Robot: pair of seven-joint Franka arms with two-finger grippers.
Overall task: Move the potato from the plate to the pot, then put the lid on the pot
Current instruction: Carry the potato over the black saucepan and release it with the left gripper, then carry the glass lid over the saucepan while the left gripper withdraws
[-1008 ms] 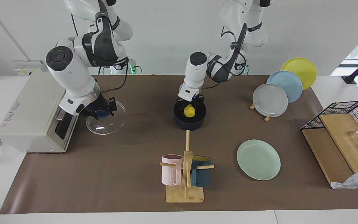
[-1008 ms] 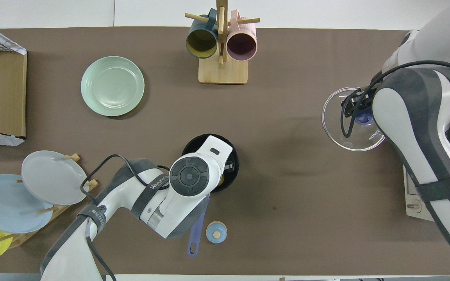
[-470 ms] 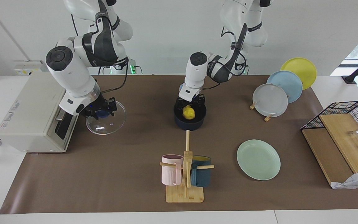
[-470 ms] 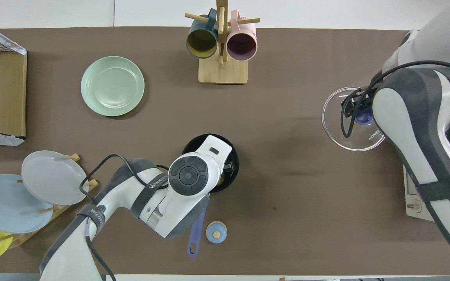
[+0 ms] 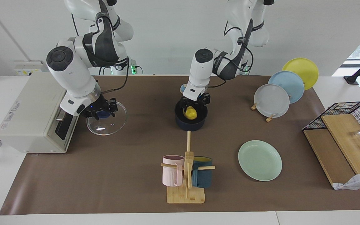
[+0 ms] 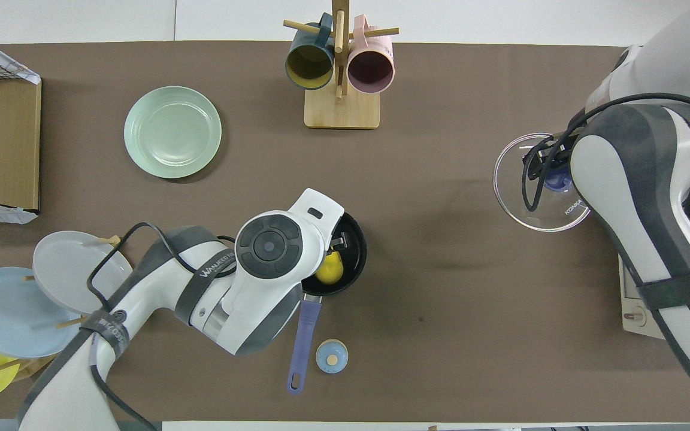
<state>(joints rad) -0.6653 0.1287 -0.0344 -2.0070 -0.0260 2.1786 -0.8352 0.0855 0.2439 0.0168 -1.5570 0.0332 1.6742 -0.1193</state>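
The potato [image 5: 191, 112] sits inside the pot [image 5: 191, 119], and the left gripper [image 5: 195, 102] hangs just above the rim with its jaws spread and nothing in them. The mint plate [image 5: 260, 160] lies bare, well apart from that gripper, toward the left arm's end of the table. So the first half of the job looks finished, and the step in hand is getting this arm out of the way.

Over at the right arm's end, the right gripper [image 5: 102, 111] is clamped shut on the blue knob of the lid [image 5: 106, 118], the glass disc directly under the fingers. The lid is held well off the mat.

To do this well, the left gripper should rise straight up before it swings aside; its fingers are directly over the potato and close to the pot wall, so a sideways exit risks nudging the pot. The pot's handle [image 6: 301, 341] points back toward the robots, below the left wrist in the overhead view, with a small blue bell [image 6: 331, 356] just beside it, so the retreat path should stay high over both.

Once that space is open, the right arm should carry the lid level, centre the knob over the potato, and lower gently so the rim seats evenly.
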